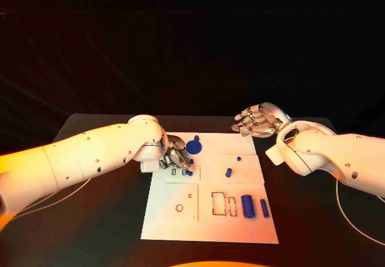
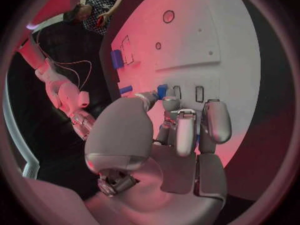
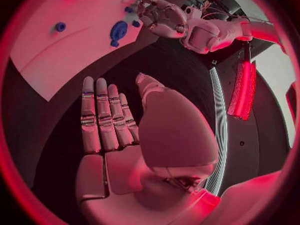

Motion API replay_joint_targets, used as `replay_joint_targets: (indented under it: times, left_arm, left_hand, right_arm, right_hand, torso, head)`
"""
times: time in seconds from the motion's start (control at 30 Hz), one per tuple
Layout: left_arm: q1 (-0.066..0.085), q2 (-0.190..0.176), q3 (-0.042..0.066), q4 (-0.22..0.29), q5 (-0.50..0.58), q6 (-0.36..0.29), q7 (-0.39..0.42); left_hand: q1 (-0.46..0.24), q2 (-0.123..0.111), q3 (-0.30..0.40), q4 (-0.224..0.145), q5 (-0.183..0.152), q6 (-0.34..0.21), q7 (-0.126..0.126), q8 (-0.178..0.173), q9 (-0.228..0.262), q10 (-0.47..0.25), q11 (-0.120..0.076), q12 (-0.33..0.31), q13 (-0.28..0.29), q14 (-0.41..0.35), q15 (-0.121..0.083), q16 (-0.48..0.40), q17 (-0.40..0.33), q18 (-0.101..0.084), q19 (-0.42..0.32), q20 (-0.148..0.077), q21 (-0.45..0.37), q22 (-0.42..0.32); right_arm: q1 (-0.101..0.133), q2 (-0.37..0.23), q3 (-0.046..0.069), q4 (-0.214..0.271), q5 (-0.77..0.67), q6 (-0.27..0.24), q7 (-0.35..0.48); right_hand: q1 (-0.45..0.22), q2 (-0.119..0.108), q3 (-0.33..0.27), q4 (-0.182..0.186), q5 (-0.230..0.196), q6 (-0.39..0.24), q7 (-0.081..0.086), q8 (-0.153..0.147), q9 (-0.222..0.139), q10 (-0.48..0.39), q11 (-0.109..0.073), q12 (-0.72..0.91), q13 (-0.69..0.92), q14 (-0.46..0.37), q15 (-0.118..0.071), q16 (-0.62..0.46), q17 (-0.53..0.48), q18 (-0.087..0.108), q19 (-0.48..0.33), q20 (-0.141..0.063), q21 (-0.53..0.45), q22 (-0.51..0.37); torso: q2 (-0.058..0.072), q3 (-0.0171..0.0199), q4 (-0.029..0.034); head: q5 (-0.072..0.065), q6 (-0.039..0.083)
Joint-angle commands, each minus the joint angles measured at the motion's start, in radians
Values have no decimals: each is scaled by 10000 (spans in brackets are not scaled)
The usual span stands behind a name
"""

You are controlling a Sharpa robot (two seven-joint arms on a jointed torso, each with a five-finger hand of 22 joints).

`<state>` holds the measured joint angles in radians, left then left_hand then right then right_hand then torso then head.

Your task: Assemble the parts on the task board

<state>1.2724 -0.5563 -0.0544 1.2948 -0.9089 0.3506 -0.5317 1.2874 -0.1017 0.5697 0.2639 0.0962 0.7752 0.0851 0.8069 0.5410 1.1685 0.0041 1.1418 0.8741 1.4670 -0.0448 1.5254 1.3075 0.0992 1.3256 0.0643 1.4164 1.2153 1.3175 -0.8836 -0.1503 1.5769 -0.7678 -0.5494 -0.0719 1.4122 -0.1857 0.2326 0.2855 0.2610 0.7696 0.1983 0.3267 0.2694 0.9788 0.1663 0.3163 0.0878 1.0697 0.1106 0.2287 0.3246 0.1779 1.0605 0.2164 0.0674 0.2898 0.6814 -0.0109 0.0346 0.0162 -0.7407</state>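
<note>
Left hand: the left hand point(image 1: 172, 157) is raised over the task board point(image 1: 241, 231) near its far left corner, fingers curled over a small blue part point(image 2: 162, 91) at the fingertips; whether it is actually pinched I cannot tell.
Right hand: the right hand point(image 1: 255, 121) hovers off the board's far right corner, over the black table point(image 1: 96, 222), fingers straight and together, holding nothing.
Beside left hand: a blue round part point(image 1: 195, 146) lies just beyond its fingers; two small blue pegs point(image 1: 228, 172) stand apart toward the right hand.
Near edge: two blue bars point(image 1: 248, 206) lie beside rectangular slots point(image 1: 218, 203), well apart from both hands.
Open room: bare board between the pegs and the bars.
</note>
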Motion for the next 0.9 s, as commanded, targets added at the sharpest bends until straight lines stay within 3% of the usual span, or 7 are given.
replay_joint_targets:
  times: [0.03, 0.2, 0.6, 0.73, 0.83, 0.9]
  left_arm:
    - [15, -10, -6, -6, 449, 153, -2]
    - [13, -108, 13, -6, 1056, -110, -3]
    - [8, -579, 71, 453, 1570, -1043, 95]
    - [6, -821, 76, 781, 1236, -1645, 168]
    - [-4, -950, 75, 981, 881, -2048, 228]
    - [-13, -1015, 72, 1102, 645, -2250, 266]
  left_hand:
    - [-44, -207, 937, -532, 45, -18, -43, 118, 210, -11, 48, -66, -8, 712, -16, 26, 1793, -196, -41, -2, 49, 17]
    - [-470, -469, 2486, -1465, 71, -118, 2, 263, 591, 80, 77, -139, 23, 719, -1, 26, 1806, -200, -33, 9, 72, 53]
    - [-786, -571, 3098, -1988, 149, -50, 9, 348, 800, 238, 70, -91, 145, 751, -13, 59, 1871, -212, 16, 12, 116, 128]
    - [-902, -657, 3269, -2137, 239, 26, -9, 373, 858, 369, 49, -20, 254, 782, -33, 92, 1934, -217, 44, 1, 136, 158]
    - [-1069, -792, 3461, -2277, 472, 159, -53, 384, 916, 553, 1, 55, 381, 833, -76, 151, 2048, -248, 170, -32, 209, 308]
    - [-1095, -895, 3525, -2360, 534, 254, -82, 343, 912, 534, -28, -89, 212, 841, -103, 156, 2060, -251, 187, -52, 217, 319]
  right_arm:
    - [0, 10, -1, 2, -237, 246, 25]
    - [-2, 36, -7, -6, -498, 274, 27]
    - [-4, 13, -16, -21, -566, 210, 72]
    - [-5, -24, -17, -5, -551, 142, 148]
    - [-5, -58, -18, 1, -546, 94, 212]
    - [-5, -87, -19, 9, -545, 70, 240]
  right_hand:
    - [-54, -23, 33, -22, 35, -70, 408, -49, -17, -35, 54, -62, -28, 19, 66, -60, -28, 54, -39, 58, -41, -39]
    - [-45, -31, 28, -28, 42, -86, 415, -59, -28, -48, 62, -71, -54, 14, 73, -88, -49, 53, -50, 65, -42, -79]
    - [-45, -31, 23, -26, 47, -95, 423, -66, -36, -57, 70, -78, -72, 12, 79, -107, -63, 52, -56, 71, -42, -107]
    - [-48, -26, 22, -22, 58, -97, 430, -68, -40, -60, 74, -80, -83, 16, 82, -116, -71, 51, -57, 75, -40, -125]
    - [-24, 1, 37, -25, 163, -40, 440, -47, -52, -66, 84, -111, -149, 67, 87, -161, -115, 60, -26, 84, -17, -217]
    - [-12, 12, 58, -22, 299, 25, 422, -40, -71, -1, 64, -132, -199, 179, 62, -178, -149, 68, 77, 66, 19, -289]
  torso:
    - [-6, 4, -2]
    - [-10, 11, -2]
    - [-12, 13, 12]
    - [-2, 29, 39]
    - [-10, 19, 45]
    - [-10, 26, 62]
  head:
    - [5, -15]
    - [19, -24]
    - [40, -26]
    - [61, 22]
    - [59, 7]
    - [72, 3]
